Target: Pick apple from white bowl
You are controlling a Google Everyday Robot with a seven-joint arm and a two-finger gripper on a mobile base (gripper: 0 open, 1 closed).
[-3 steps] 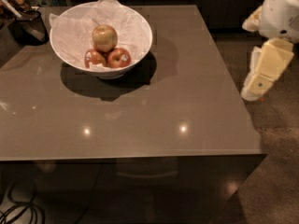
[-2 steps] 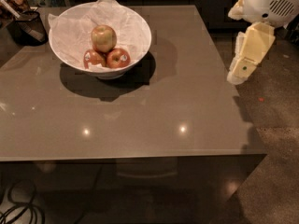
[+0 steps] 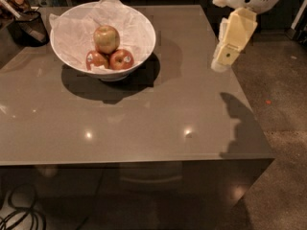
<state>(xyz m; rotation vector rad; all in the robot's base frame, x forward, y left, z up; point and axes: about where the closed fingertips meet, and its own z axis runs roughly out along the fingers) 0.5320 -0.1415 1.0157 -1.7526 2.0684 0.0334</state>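
Note:
The white bowl [image 3: 139, 47], lined with crinkled white paper, stands on the far left part of the grey table. The yellow-green apple [image 3: 106, 39] sits on top of two smaller red apples with white stickers [image 3: 122, 59]. My gripper [image 3: 225, 56] hangs in the air over the table's right edge, pointing down, well to the right of the bowl and apart from it. It holds nothing that I can see.
A dark mesh basket [image 3: 29, 27] stands at the table's far left corner, left of the bowl. The grey table [image 3: 144, 123] has its right edge under the gripper, with speckled floor [image 3: 278, 128] beyond. Cables [image 3: 19, 214] lie on the floor at lower left.
The gripper has moved up and to the left, from beside the table's right edge to over it. The bowl and apples have not moved.

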